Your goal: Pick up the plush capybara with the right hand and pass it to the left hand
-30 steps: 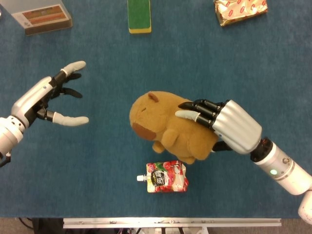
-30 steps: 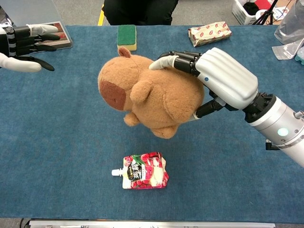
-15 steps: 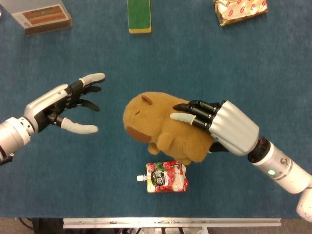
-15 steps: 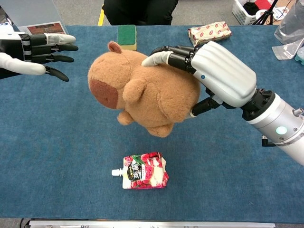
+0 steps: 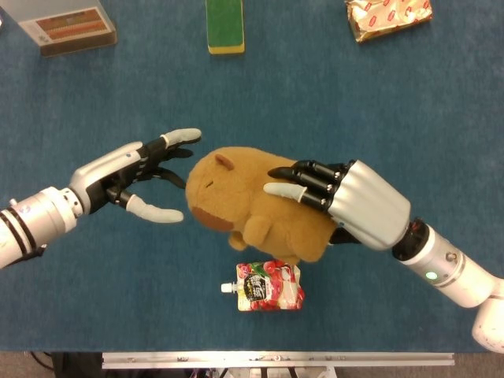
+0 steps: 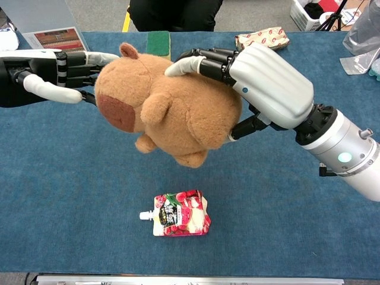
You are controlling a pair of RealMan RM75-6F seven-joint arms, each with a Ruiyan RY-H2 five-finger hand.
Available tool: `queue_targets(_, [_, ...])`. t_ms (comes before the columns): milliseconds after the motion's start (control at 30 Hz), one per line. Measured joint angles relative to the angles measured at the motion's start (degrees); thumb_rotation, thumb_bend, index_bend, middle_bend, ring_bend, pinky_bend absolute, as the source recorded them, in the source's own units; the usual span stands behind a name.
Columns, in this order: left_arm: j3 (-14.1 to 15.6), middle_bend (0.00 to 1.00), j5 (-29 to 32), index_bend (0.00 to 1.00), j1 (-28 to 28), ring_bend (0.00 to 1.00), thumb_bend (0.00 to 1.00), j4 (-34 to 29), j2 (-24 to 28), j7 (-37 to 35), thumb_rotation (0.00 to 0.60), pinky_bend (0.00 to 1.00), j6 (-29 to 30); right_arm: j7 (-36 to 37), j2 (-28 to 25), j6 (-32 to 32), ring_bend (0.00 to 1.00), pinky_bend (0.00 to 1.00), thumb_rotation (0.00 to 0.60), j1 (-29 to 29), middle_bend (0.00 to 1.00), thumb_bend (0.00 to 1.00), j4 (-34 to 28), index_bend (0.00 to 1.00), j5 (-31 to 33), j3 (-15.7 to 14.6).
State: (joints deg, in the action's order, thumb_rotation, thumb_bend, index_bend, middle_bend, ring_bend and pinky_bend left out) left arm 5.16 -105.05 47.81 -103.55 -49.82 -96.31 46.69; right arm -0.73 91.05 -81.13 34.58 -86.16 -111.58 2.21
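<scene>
The right hand (image 5: 346, 201) is gripping the capybara (image 5: 252, 206) above the table (image 5: 394, 102) and has been carrying it left; the left hand (image 5: 134, 177) – open, fingers spread – has been coming in and now almost touches its head, so the transfer looks close. A pouch (image 5: 268, 287) is lying below, a sponge (image 5: 224, 25) far behind – neither is blocking.

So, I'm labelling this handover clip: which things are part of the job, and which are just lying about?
In the job:
plush capybara
right hand, gripping it
left hand, open at its head

Lying about:
juice pouch
green sponge
foil snack pack
small box
</scene>
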Motion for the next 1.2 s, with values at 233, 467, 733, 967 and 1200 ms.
queue_targets(233, [0.7,0.0,1.11,0.0,1.08,0.05,0.0,-0.72,-0.06,-0.35,0.535,0.25,2.14,-0.06,0.63,0.14,0.69,0.84,0.6,0.72,0.66,0.0,0.35,0.82,0.15,0.24])
queue_targets(467, [2.37,0.0,0.6,0.0,1.96,0.05,0.0,-0.39,-0.12,-3.3,0.536,0.25,4.43,-0.09,1.38,0.31,0.69,0.84,0.6,1.47,0.66,0.0,1.06,0.82,0.46,0.6])
queue_targets(733, [3.72,0.0,0.4,0.0,3.46,0.05,0.0,-0.52,-0.43,-3.06,0.535,0.26,4.61,-0.28,2.78,0.54,0.69,0.84,0.6,2.49,0.66,0.0,2.26,0.82,0.75,1.21])
queue_targets(967, [4.4,0.0,1.05,0.02,4.01,0.07,0.0,-1.13,-0.91,-1.44,0.59,0.34,4.73,-0.09,4.25,0.83,0.69,0.84,0.6,3.38,0.66,0.0,3.95,0.82,1.55,1.82])
queue_targets(1200, [4.43,0.07,3.24,0.11,4.06,0.17,0.0,-1.65,-1.62,0.17,0.6,0.5,4.58,0.01,5.38,0.52,0.69,0.84,0.6,3.96,0.66,0.0,4.94,0.82,1.85,1.96])
